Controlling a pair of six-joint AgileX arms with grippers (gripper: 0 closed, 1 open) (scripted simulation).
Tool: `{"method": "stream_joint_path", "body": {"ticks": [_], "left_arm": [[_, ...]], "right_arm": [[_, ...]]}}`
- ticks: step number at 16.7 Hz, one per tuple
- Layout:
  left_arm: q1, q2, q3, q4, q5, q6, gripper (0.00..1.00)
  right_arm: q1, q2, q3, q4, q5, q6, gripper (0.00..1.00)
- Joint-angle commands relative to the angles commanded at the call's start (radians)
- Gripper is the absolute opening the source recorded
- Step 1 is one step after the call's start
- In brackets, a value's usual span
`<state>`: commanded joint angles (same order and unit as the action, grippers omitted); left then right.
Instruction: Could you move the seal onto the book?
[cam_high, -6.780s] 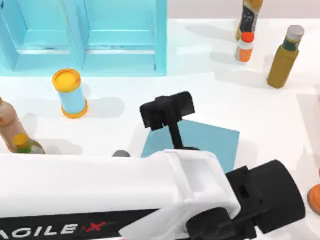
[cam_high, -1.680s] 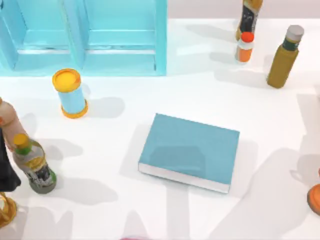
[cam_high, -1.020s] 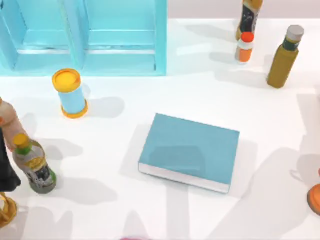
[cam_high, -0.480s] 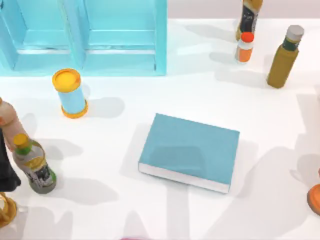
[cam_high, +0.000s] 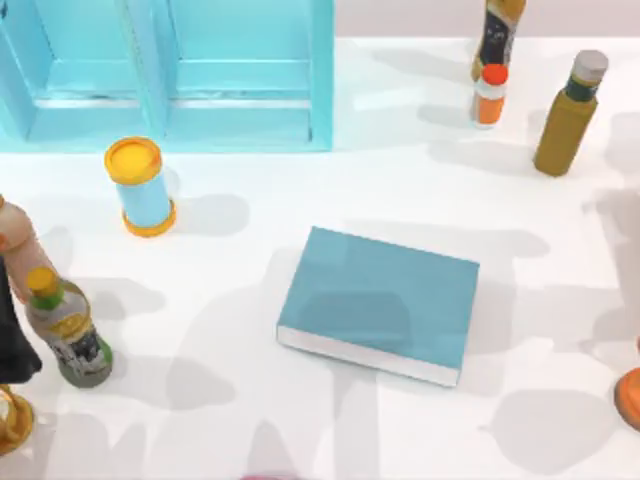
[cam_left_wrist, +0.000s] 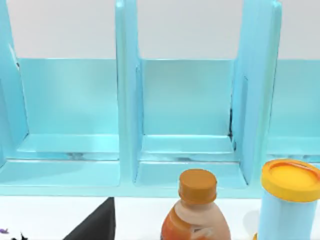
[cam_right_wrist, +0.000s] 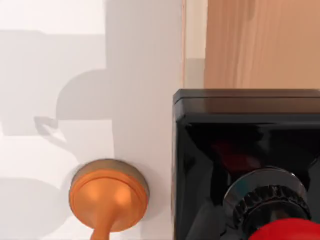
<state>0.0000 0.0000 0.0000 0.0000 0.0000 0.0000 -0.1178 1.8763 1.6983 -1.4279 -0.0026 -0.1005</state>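
Shadows shifted; book (cam_high: 378, 304) unmoved, top bare.

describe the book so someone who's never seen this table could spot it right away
Start from the light-blue cabinet along the table's far edge, then come toward the near edge, a little right of centre. The book lies flat there on its own: teal cover, white page edges, the only flat slab among upright bottles and cans.

cabinet (cam_left_wrist: 185, 110) behind | orange-capped bottle (cam_left_wrist: 196, 210) front | yellow-lidded blue canister (cam_left_wrist: 288, 202) beside
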Motion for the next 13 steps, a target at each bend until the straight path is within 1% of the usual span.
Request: {"method": "stream_joint_path", "body": {"ticks": [2,4,9,11,13], "left_arm": [[0.000,0.000,0.000,0.000,0.000,0.000,1.00],[0.000,0.000,0.000,0.000,0.000,0.000,1.00],[0.000,0.000,0.000,0.000,0.000,0.000,1.00],[0.000,0.000,0.000,0.000,0.000,0.000,1.00],[0.000,0.000,0.000,0.000,0.000,0.000,1.00]], "right_arm": [[0.072,-0.033,0.063,-0.079,0.000,0.072,0.00],[0.107,-0.053,0.097,-0.115,0.000,0.107,0.00],[0.108,-0.049,0.098,-0.115,-0.002,0.112,0.00],[0.143,-0.021,0.116,-0.108,-0.001,0.148,0.00],[0.219,0.029,0.148,-0.093,0.001,0.224,0.00]]}}
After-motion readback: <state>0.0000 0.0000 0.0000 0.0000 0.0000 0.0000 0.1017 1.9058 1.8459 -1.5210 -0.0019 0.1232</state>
